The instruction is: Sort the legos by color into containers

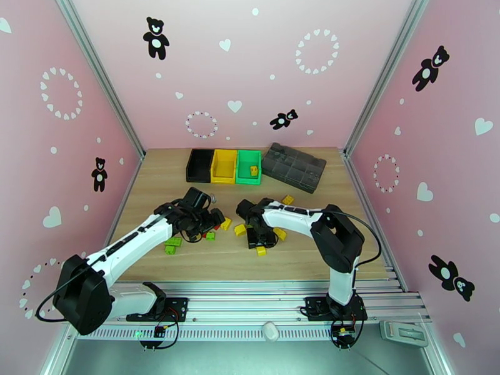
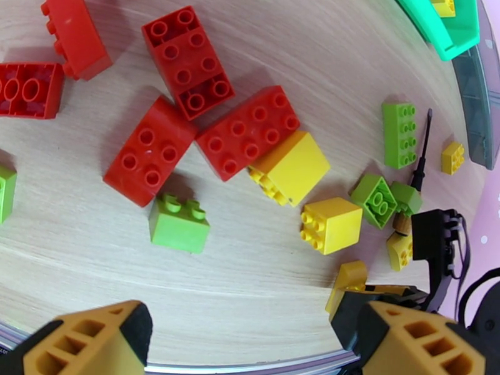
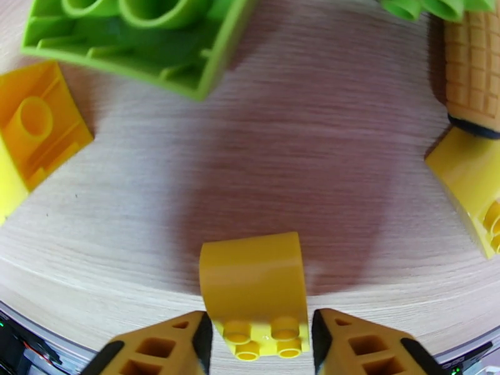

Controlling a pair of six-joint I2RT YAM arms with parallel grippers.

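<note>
A robotics lab test cell, dressed up like a nursery. Pink wall panels (image 1: 250, 70) printed with black teddy bears and white hearts close in three sides of a light wooden counter (image 1: 206, 260), framed by silver aluminium posts (image 1: 100, 76). Two white-and-black robot arms (image 1: 134, 242) trailing black cables (image 1: 370, 235) are bolted to slotted aluminium rails (image 1: 250, 301) at the counter's near edge.

Blunt orange-yellow fingers (image 3: 156, 348) with dark inner faces and triangular hollow cut-outs along their sides, black wrist housings (image 1: 195, 200) behind them, slim white arm links (image 1: 134, 242) with black joint housings, thin black cables (image 1: 379, 242) looping further back, black base plates (image 1: 164, 307) bolted down
</note>
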